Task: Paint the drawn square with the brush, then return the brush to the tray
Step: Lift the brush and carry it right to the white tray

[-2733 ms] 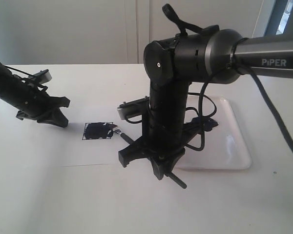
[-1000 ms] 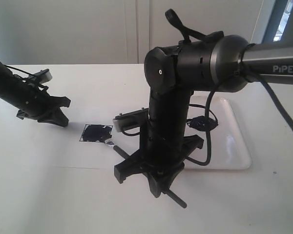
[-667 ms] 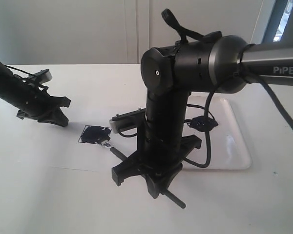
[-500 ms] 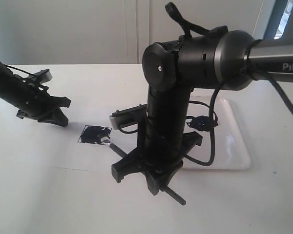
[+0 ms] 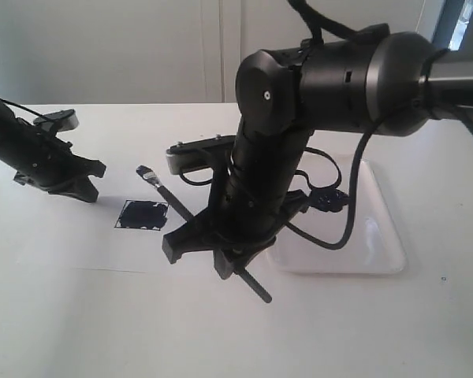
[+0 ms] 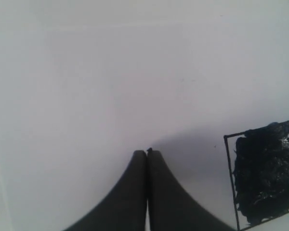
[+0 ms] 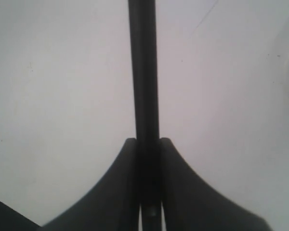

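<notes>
The brush (image 5: 170,199) slants, tip seemingly raised near the paint-filled drawn square (image 5: 143,214); tray (image 5: 385,228) apart.

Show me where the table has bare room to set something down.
Free: the white table's foreground strip, before the paper sheet's edge and the right pincer; the background strip beyond the paint-filled black-outlined square; the bare outer half of the glossy white rectangular plastic tray. Crowded: between square and tray, where that pincer grips the long black-handled brush.

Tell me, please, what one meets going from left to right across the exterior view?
The left gripper → drawn square → right gripper → tray; the brush overlaps the middle two, so it is omitted.
</notes>
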You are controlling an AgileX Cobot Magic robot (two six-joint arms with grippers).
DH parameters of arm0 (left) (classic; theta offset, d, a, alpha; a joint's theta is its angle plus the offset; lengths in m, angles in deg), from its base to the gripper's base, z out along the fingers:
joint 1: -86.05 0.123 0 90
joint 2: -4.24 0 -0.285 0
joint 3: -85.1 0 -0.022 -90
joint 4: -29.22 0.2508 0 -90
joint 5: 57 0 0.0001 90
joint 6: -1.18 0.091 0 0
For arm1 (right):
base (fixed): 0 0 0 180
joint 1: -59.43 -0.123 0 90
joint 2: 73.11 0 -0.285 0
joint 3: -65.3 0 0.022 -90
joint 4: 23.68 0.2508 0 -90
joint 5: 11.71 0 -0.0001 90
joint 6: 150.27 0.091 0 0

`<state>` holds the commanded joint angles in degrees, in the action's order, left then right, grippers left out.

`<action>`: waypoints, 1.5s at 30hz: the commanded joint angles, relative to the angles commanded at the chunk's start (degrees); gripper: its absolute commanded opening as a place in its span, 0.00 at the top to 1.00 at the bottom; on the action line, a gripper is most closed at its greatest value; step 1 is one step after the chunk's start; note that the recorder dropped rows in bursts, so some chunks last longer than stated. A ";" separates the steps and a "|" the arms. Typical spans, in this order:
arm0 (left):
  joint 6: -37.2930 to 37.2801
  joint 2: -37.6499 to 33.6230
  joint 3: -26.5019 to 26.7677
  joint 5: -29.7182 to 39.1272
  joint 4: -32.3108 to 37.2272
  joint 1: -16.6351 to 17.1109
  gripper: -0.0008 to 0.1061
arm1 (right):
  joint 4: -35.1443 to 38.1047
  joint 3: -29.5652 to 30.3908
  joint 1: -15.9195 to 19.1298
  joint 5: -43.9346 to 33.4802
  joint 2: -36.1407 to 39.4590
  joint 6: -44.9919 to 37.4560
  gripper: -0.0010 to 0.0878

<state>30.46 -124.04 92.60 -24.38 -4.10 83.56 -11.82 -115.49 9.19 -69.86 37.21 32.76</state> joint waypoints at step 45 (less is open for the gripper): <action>-5.44 61.28 -30.15 11.02 6.33 0.00 0.99 | -28.83 22.67 0.00 -8.89 -31.80 15.34 0.99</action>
<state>25.01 -62.76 62.45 -13.36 2.24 83.56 -40.65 -92.82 9.19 -78.75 5.41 48.11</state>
